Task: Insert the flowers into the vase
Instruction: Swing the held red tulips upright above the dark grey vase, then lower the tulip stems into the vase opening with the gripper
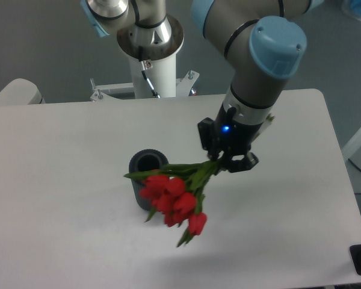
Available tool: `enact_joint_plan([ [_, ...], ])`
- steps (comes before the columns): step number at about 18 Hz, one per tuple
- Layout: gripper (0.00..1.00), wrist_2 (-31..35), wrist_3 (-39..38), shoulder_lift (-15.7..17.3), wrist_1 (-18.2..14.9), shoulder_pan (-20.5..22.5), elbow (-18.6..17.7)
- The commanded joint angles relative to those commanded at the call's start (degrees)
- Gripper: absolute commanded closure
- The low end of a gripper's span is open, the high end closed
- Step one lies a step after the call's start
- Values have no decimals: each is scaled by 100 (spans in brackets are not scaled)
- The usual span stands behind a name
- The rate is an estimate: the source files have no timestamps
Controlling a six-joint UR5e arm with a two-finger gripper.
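right now your gripper (224,161) is clamped on the stems of the flowers (171,195), buds hanging down-left in front of the vase (145,180), which stands upright on the white table (60,180), partly hidden

Matt ribbed dark grey vase (146,180); smooth matt white bench (66,198); waxy red flowers (171,195); glossy plastic-looking arm (262,54)

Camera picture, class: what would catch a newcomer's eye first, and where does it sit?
The red flowers stand out most, hanging buds-down near the middle of the white table, in front of the dark vase and partly hiding it. Just right of them, the claw grips their green stems, under the big grey arm with its pale blue cap.
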Motion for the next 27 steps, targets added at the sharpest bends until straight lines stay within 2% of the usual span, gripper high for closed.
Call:
enact_joint_plan([
  [4, 100, -1248, -448, 18, 18, -17, -97],
  [10, 100, -3314, -590, -8, 18, -88, -527],
  [15, 100, -4299, -459, -9, 105, -18, -1019],
  [17, 100, -4625, -240, 9, 429, 122, -1422],
  [19, 100, -5151, -107, 18, 955, 246, -1853],
  [22, 100, -5461, -98, 44, 1633, 369, -2329],
  [23, 100, -5540, -98, 44, 1739, 430, -2408],
  [27, 100, -5936, -98, 62, 1793, 597, -2505],
])
